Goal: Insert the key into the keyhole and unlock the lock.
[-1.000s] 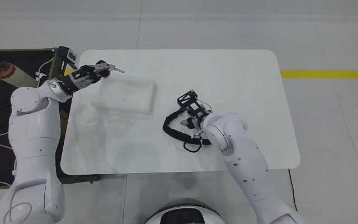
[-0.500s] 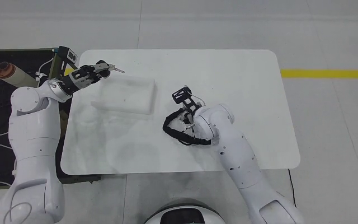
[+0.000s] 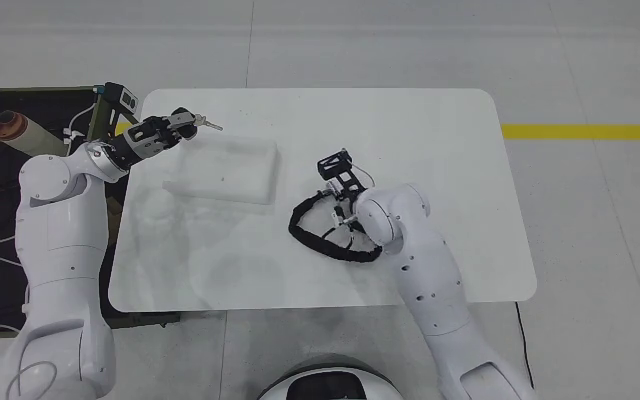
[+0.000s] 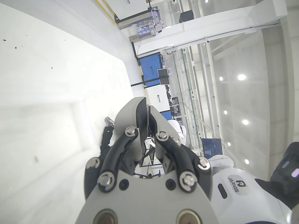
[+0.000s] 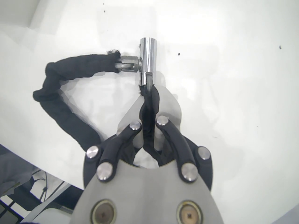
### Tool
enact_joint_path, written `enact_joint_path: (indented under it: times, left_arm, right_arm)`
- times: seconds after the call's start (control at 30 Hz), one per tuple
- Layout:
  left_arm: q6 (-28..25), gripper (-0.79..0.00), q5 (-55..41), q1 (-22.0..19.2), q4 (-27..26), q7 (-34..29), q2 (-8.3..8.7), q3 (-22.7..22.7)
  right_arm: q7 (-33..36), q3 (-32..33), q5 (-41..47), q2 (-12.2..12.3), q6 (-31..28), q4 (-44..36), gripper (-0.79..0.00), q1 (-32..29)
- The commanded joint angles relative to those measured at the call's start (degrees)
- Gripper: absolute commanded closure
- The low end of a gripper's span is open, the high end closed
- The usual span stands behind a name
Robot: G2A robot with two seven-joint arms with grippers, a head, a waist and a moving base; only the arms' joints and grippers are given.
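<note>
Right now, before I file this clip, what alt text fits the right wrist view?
The right hand is shut on the black-sleeved chain just below the chrome lock cylinder, with the white table beneath. From the cylinder's side fitting, the sleeve loops away over the table and back toward the hand.
</note>
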Motion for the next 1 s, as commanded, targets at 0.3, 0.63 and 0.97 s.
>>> enact_joint_path:
  times: [0.3, 0.63, 0.97]
  left_arm:
    - [0.0, 0.000, 0.0, 0.0, 0.0, 0.0, 0.00, 0.0]
    - [0.0, 0.000, 0.0, 0.0, 0.0, 0.0, 0.00, 0.0]
    - [0.0, 0.000, 0.0, 0.0, 0.0, 0.0, 0.00, 0.0]
  right_arm:
    - [-10.0, 6.6, 3.2, 0.5, -1.1, -15.8, 0.000, -8.9]
    - [-24.3, 7.3, 14.4, 0.4, -3.4, -21.1, 0.000, -16.9]
    - [-48.3, 12.3, 39.7, 1.2, -25.6, -16.4, 0.000, -20.8]
